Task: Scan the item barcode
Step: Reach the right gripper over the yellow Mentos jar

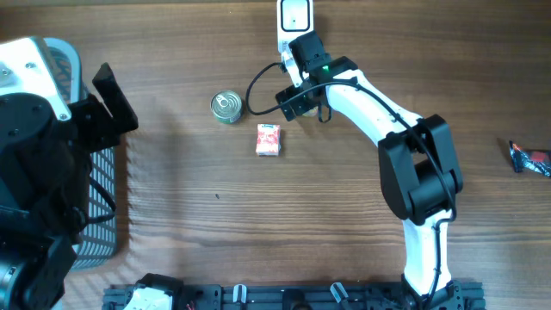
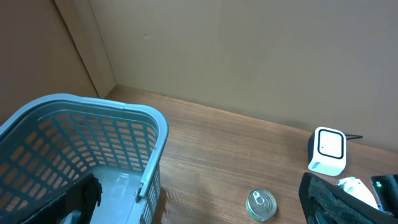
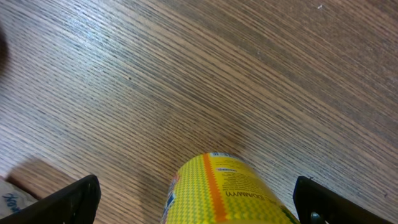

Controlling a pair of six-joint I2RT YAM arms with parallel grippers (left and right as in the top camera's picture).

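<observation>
Wood-grain table (image 1: 215,215). Right gripper (image 1: 291,102) has its jaws spread wide and holds nothing; it points at the yellow can (image 1: 227,107), which stands upright between its jaws, near the white scanner (image 1: 294,15). Small red box (image 1: 269,139) lies beside the can. Left gripper (image 1: 114,102) is wide open and empty, by the blue basket (image 2: 112,124).

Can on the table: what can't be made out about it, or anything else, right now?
- Can barcode: none shows; right wrist view cuts the can at the bottom edge, overhead, the right gripper hides most of it.
- Basket: overhead, mostly hidden by the left arm.
- Packet: overhead, cut by the right edge, print too small.
</observation>
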